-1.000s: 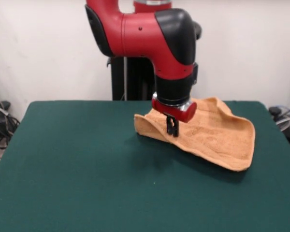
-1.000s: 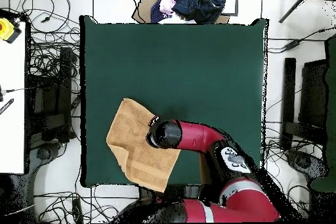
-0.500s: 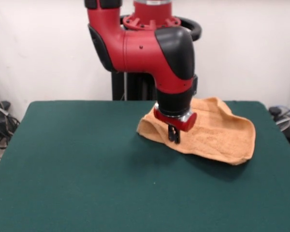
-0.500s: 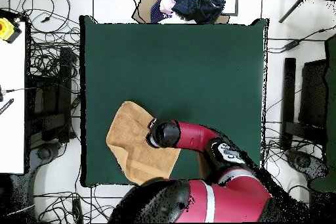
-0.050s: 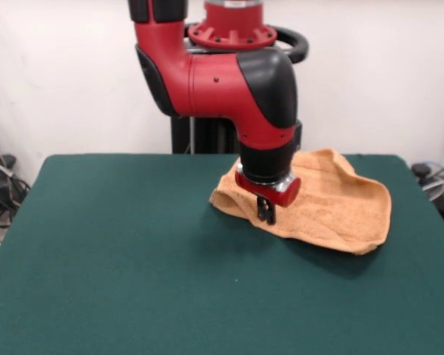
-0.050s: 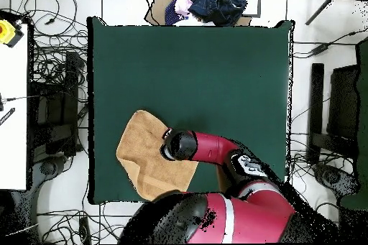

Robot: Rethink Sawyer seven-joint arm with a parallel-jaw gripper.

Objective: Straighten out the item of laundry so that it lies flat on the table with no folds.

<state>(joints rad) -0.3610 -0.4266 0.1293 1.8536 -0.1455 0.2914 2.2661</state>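
Front view: the towel lies rumpled at centre right of the table, its left edge bunched under the gripper — fingers narrow, pinching that fold.

Overhead view: the towel sits lower left, near the table's edge — gripper hidden beneath the arm.

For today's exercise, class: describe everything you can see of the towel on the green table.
The towel is light orange-tan terry cloth, roughly rectangular, with a hemmed edge. It lies rumpled, not flat, toward one corner of the green table, its near edge curling up a little. In the overhead view a woven band shows near one end. The gripper reaches down at its raised, bunched corner; whether it pinches the cloth cannot be seen.
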